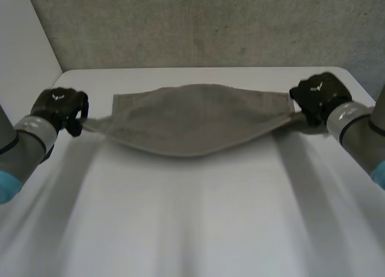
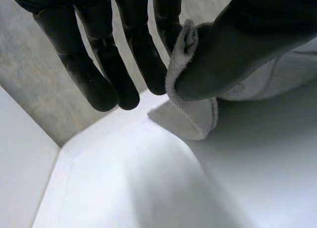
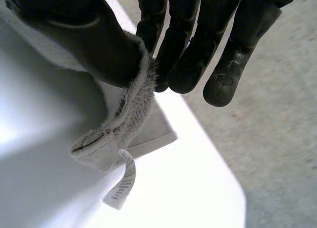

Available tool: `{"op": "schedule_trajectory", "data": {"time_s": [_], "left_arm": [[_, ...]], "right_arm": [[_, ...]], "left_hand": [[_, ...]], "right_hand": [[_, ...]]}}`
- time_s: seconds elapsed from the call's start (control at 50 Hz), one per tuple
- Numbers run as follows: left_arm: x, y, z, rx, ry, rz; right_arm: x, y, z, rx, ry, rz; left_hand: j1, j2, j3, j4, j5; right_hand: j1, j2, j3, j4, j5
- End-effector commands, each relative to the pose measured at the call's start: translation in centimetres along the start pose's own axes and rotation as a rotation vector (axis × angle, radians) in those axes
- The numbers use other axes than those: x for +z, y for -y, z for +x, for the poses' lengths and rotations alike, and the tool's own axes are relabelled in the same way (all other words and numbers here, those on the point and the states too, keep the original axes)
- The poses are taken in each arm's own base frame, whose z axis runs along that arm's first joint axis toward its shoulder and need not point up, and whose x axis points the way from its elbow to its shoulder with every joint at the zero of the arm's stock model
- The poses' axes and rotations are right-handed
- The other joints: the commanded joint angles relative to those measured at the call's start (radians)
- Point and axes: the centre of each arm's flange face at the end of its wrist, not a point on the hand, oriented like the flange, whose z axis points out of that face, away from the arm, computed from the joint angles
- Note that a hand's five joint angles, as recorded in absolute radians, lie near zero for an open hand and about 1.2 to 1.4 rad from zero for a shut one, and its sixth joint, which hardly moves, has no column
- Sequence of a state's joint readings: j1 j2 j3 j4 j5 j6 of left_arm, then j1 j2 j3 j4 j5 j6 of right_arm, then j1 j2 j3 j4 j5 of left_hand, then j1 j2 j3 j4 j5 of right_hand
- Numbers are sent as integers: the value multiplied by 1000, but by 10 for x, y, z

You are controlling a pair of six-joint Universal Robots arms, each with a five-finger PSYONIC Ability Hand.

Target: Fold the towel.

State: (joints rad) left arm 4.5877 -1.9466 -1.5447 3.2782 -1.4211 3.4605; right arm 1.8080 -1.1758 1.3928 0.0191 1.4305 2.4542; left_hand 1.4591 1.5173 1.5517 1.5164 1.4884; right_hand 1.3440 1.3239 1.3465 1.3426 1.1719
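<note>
The left hand (image 2: 235,47) pinches a towel corner between thumb and finger, its other fingers straight beside the cloth. The right hand (image 3: 94,44) nips the opposite corner the same way, with a small label (image 3: 122,183) dangling below its thumb. Between the two hands the towel (image 1: 192,123) is stretched and lifted, sagging a little at its middle, while the part beyond the hands lies flat on the white table (image 1: 192,223). This looks like the first fold, the held edge raised above the resting half. Next, both hands would need to travel evenly, set their corners on the far ones, then let go.
</note>
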Motion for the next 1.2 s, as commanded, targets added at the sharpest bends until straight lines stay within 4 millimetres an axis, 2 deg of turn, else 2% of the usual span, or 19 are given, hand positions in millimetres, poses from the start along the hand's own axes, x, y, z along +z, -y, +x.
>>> {"op": "schedule_trajectory", "data": {"time_s": [0.02, 0.06, 0.08, 0.12, 0.14, 0.18, 0.2, 0.24, 0.36, 0.44, 0.52, 0.56, 0.7, 0.74, 0.8, 0.96, 0.98, 1.08, 1.2], "left_arm": [[-20, 17, -19, 25, 54, 48], [-35, 42, -24, 34, 72, 123], [-35, 42, -24, 34, 72, 124], [-54, 69, -32, 47, 103, 210], [-54, 69, -32, 47, 103, 210], [-74, 94, -38, 65, 132, 295], [-74, 94, -38, 65, 133, 296], [-89, 111, -39, 81, 142, 360], [-96, 112, -35, 87, 118, 370], [-92, 97, -31, 79, 96, 329], [-84, 82, -27, 71, 78, 281], [-69, 64, -24, 59, 57, 213], [-45, 32, -18, 37, 22, 104], [-32, 19, -17, 28, 13, 62], [-27, 14, -17, 24, 10, 47], [8, -4, -15, 14, -4, 3], [8, -4, -15, 14, -4, 3], [32, -18, -19, 13, 44, -36], [45, -27, -18, 14, 58, -53]], "right_arm": [[-20, 9, 6, -41, -9, 1], [-33, 23, 16, -62, -30, 20], [-33, 24, 16, -62, -30, 20], [-50, 40, 28, -67, -60, 50], [-50, 40, 28, -67, -60, 51], [-69, 59, 40, -81, -95, 94], [-69, 59, 40, -81, -95, 95], [-83, 73, 47, -92, -111, 129], [-96, 85, 49, -100, -69, 169], [-97, 80, 49, -98, -37, 144], [-87, 69, 46, -93, -16, 111], [-69, 53, 38, -80, 27, 61], [-42, 30, 26, -106, 78, -11], [-27, 20, 23, -121, 94, -32], [-20, 17, 22, -120, 96, -38], [21, 3, 17, -113, 69, -29], [21, 3, 17, -113, 69, -29], [53, -18, 11, -122, -2, -17], [69, -27, 11, -127, -53, -3]], "left_hand": [[-63, -121, -155, -120, -267], [-63, -121, -155, -120, -267], [-63, -121, -155, -120, -267], [-63, -121, -155, -120, -267], [-63, -121, -155, -120, -267], [-63, -121, -155, -120, -267], [-63, -121, -155, -120, -267], [-63, -121, -155, -120, -267], [-63, -121, -155, -120, -267], [-63, -121, -155, -120, -267], [-63, -121, -155, -120, -267], [-63, -121, -155, -120, -267], [-63, -121, -155, -120, -267], [-63, -121, -155, -120, -267], [-63, -121, -155, -120, -267], [-63, -121, -155, -120, -267], [-63, -121, -155, -120, -267], [-63, -121, -155, -120, -267], [-63, -121, -155, -120, -267]], "right_hand": [[52, 72, 50, 54, 50], [52, 72, 50, 54, 50], [52, 72, 50, 54, 50], [52, 72, 50, 54, 50], [52, 72, 50, 54, 50], [52, 72, 50, 54, 50], [52, 72, 50, 54, 50], [52, 72, 50, 54, 50], [52, 72, 50, 54, 50], [52, 72, 50, 54, 50], [52, 72, 50, 54, 50], [52, 72, 50, 54, 50], [52, 72, 50, 54, 50], [52, 72, 50, 54, 50], [52, 72, 50, 54, 50], [52, 72, 50, 54, 50], [52, 72, 50, 54, 50], [52, 72, 50, 54, 50], [52, 72, 50, 54, 50]]}}
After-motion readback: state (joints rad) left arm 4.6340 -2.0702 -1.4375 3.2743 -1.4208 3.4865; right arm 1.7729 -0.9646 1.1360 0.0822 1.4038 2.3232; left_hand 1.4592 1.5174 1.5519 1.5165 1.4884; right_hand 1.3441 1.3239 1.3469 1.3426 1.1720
